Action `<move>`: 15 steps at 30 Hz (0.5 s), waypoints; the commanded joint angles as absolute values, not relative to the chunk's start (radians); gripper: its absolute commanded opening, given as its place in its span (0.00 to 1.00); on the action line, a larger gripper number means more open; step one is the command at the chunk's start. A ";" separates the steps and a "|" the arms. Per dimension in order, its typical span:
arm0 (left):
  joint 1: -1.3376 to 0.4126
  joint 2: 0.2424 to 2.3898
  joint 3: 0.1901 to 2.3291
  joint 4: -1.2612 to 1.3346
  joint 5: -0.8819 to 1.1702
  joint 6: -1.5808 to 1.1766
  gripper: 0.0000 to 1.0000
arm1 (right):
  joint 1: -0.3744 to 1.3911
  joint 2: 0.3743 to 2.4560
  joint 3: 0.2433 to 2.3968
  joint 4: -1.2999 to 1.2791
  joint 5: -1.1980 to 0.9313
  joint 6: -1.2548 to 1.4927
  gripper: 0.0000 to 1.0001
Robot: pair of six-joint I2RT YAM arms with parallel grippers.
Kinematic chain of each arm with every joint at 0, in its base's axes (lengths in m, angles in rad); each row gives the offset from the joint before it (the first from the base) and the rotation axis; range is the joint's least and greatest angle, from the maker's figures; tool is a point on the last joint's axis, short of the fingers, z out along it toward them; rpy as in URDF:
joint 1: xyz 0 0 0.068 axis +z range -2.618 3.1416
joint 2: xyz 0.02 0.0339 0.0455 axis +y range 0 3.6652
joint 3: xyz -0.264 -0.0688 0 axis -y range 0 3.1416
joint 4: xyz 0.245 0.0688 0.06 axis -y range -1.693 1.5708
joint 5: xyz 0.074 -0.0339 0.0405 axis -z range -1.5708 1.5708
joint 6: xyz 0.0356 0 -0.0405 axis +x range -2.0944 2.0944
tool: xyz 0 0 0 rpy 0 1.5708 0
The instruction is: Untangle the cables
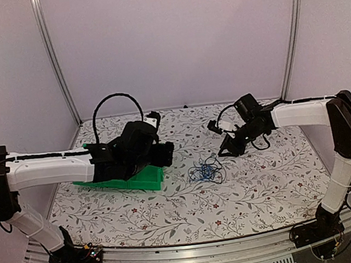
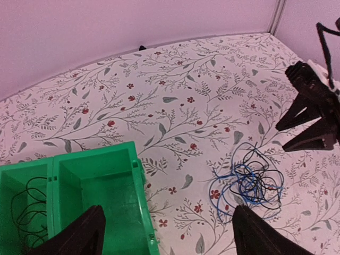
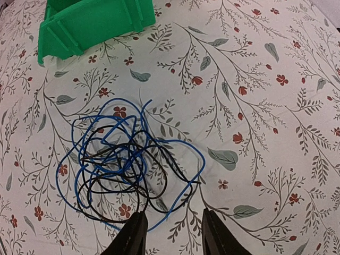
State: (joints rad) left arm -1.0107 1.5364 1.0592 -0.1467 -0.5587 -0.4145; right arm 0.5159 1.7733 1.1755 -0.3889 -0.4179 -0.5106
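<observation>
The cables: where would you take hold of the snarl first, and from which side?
Take the single blue loop that bows out from the cables, on the right in the right wrist view. It lies flat and clear of the dense crossings, so I'd bring the right tool straight down from above, straddling that strand, probably pulling away from the knot.

From above, much of the green plastic two-compartment bin [image 1: 144, 179], toward the left edge of the floral-patterned table [image 1: 264, 185], is covered by the left arm's black wrist [image 1: 133, 150]. In the left wrist view the bin is cut off by the left and bottom edges, as is the thin black cable [image 2: 25, 212] in its left compartment. In the right wrist view the bin's far part is lost past the top edge. Within the small snarl of thin blue and black cables [image 3: 125, 170], single strands cannot be followed and plug ends cannot be told.
</observation>
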 commanded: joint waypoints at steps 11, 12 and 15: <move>-1.094 1.465 0.948 0.156 -0.336 -0.461 0.78 | 0.484 1.946 1.292 -0.414 -0.467 -0.404 0.35; -1.095 1.471 0.954 0.157 -0.334 -0.460 0.78 | 0.483 1.949 1.296 -0.413 -0.468 -0.404 0.34; -1.101 1.496 0.971 0.157 -0.328 -0.456 0.77 | 0.483 1.961 1.302 -0.411 -0.471 -0.406 0.34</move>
State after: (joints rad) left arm -1.0836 1.4734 0.9485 0.1192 -0.3470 -0.4580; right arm 0.4892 1.9392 1.2667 -0.4076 -0.4500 -0.4217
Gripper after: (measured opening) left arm 0.775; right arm 0.339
